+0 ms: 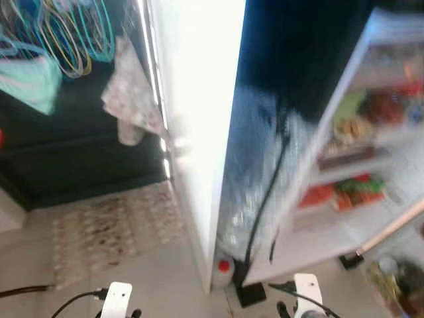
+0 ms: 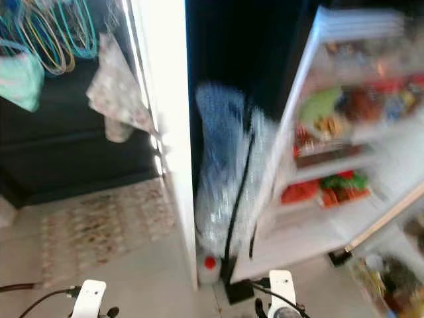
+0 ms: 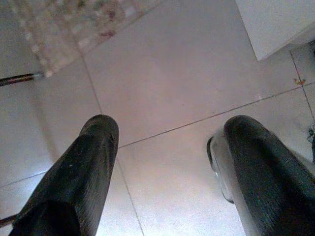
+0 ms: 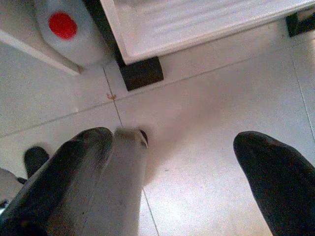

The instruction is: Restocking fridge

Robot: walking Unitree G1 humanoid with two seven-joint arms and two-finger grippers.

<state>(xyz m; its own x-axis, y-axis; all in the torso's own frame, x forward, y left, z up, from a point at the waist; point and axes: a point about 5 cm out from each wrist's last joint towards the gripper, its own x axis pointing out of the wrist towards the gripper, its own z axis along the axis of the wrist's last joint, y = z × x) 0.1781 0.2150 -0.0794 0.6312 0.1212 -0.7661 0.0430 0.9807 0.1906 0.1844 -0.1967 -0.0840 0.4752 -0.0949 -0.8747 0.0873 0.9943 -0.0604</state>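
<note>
Two grippers, left gripper (image 3: 167, 162) and right gripper (image 4: 187, 172), fingers apart over pale floor tiles (image 3: 187, 78). Open fridge (image 2: 344, 152) ahead, shelves stocked; patterned rug (image 1: 112, 225) left; red-capped bottle (image 4: 66, 27) at its base.

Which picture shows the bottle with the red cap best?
The right wrist view: the bottle with the red cap looks big and sharp there, standing on the floor by the fridge's corner. Both eye views show it small and blurred, low between the white panel and the fridge.
</note>
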